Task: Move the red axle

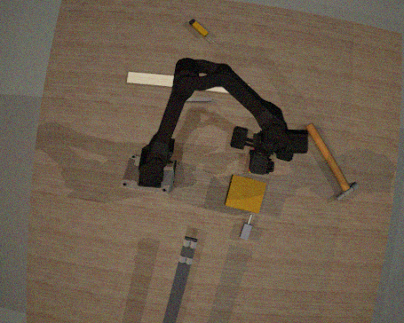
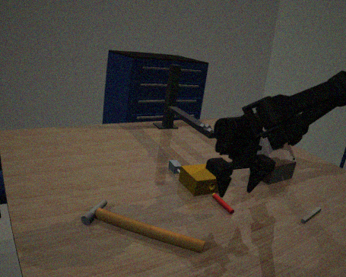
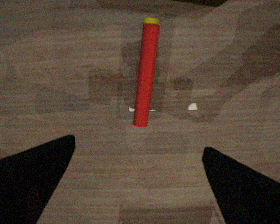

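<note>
Dim, grainy light over everything, with soft dark shadows lying across the wood-grained tabletop (image 1: 98, 266) (image 2: 84, 160). Behind the far edge in the exterior view, left of centre, a blue cabinet (image 2: 119, 87) with a dark top and pale horizontal handles. Plain grey-green walls (image 2: 46, 38) beyond, meeting in a vertical corner at upper right. Part of something blue at the left edge, thin blue framework (image 2: 345, 152) at the right edge, and pale floor (image 2: 0, 243) at lower left
</note>
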Tool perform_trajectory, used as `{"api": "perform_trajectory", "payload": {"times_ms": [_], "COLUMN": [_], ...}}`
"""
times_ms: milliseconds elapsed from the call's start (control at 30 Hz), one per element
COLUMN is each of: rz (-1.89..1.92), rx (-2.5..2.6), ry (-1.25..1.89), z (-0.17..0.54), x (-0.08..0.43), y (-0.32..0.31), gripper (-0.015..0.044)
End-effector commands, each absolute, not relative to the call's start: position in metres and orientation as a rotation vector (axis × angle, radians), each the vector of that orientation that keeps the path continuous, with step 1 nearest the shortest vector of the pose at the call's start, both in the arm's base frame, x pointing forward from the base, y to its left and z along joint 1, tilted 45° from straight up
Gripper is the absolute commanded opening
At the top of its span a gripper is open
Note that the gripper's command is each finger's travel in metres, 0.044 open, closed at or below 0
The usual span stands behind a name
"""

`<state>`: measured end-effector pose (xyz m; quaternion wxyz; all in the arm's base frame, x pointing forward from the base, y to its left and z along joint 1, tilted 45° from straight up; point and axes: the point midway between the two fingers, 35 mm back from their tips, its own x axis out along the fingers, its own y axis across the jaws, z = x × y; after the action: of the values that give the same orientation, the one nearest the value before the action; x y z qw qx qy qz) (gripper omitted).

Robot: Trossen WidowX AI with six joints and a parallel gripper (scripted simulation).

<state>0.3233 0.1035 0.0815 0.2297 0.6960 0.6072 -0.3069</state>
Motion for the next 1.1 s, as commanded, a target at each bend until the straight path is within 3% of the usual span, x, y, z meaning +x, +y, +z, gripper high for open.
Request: {"api": "perform_trajectory", "payload": {"times_ms": [0, 1067], "rz": [-0.85, -0.849], "rx": [1.92, 1.919], "ry": [1.669, 1.67], "z": [0.068, 0.03], "x": [0.319, 0.32], "y": [0.081, 0.096], "gripper": [0.044, 0.044]}}
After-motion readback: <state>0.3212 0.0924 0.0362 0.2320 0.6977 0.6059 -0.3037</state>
